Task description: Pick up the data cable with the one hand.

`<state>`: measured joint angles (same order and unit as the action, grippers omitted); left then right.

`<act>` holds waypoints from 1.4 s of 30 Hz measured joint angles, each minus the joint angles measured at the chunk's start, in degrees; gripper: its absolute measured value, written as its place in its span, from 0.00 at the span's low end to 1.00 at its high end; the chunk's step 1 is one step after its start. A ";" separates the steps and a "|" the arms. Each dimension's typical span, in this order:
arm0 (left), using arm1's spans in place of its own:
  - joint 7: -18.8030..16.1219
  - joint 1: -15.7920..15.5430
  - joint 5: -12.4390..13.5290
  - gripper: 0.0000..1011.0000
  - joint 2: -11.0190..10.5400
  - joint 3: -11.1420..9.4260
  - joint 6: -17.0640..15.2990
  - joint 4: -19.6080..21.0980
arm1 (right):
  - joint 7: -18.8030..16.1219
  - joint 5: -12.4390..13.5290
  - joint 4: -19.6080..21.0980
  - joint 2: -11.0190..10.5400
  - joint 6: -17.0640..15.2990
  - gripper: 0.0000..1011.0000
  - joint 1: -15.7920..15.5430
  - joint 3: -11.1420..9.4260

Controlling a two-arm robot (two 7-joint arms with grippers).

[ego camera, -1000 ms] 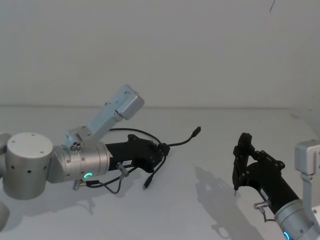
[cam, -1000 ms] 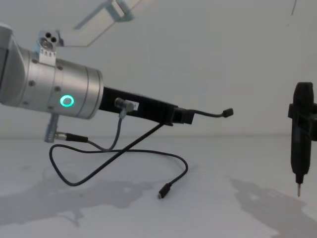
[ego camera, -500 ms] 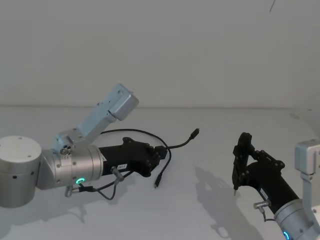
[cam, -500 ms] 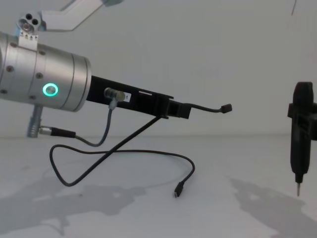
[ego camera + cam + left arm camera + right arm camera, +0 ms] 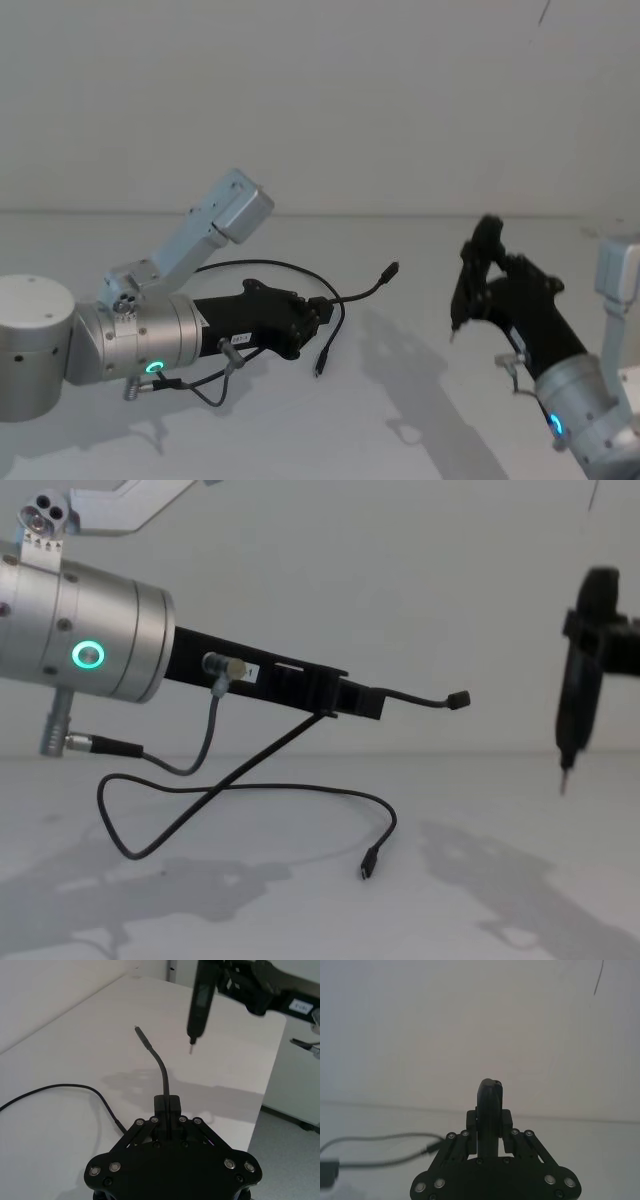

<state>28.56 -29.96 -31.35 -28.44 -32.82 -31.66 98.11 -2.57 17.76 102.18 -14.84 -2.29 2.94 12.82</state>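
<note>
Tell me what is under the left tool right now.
Under the left tool, shut on the data cable, that cable's slack loop sags down to the white table, its free plug hanging just above it. Nothing else shows there.

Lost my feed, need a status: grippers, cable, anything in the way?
Left gripper shut on the data cable, lifted, ends dangling. Right gripper raised nearby, holding a pointed tool. No obstruction seen.
</note>
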 joint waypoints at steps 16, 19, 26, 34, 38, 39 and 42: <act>-0.19 0.32 -0.43 0.04 -0.33 0.15 -0.46 0.73 | 1.91 -0.62 -4.49 5.96 1.27 0.28 6.87 1.37; -0.21 0.33 -0.45 0.04 -0.35 0.17 -0.49 0.79 | 2.22 -1.07 -5.84 6.97 1.88 0.28 8.04 1.53; -0.25 0.36 -0.50 0.04 -0.38 0.21 -0.54 0.88 | 2.57 -1.69 -7.82 8.29 2.48 0.28 9.65 1.57; -0.25 0.40 -0.55 0.04 -0.41 0.21 -0.59 0.92 | 2.61 -1.93 -8.54 9.16 2.49 0.28 10.27 1.40; -0.25 0.42 -0.56 0.04 -0.43 0.21 -0.62 0.95 | 2.46 -1.93 -8.53 9.54 2.21 0.28 10.28 1.32; -0.25 0.42 -0.55 0.04 -0.44 0.21 -0.62 0.96 | 2.44 -1.93 -8.50 9.60 2.18 0.28 10.28 1.30; -0.25 0.43 -0.55 0.04 -0.44 0.20 -0.62 0.98 | 2.22 -1.86 -8.27 9.87 1.91 0.28 10.20 1.22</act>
<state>28.31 -29.53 -31.90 -28.88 -32.62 -32.28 99.09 -0.34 15.90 93.91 -4.97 -0.38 13.14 14.04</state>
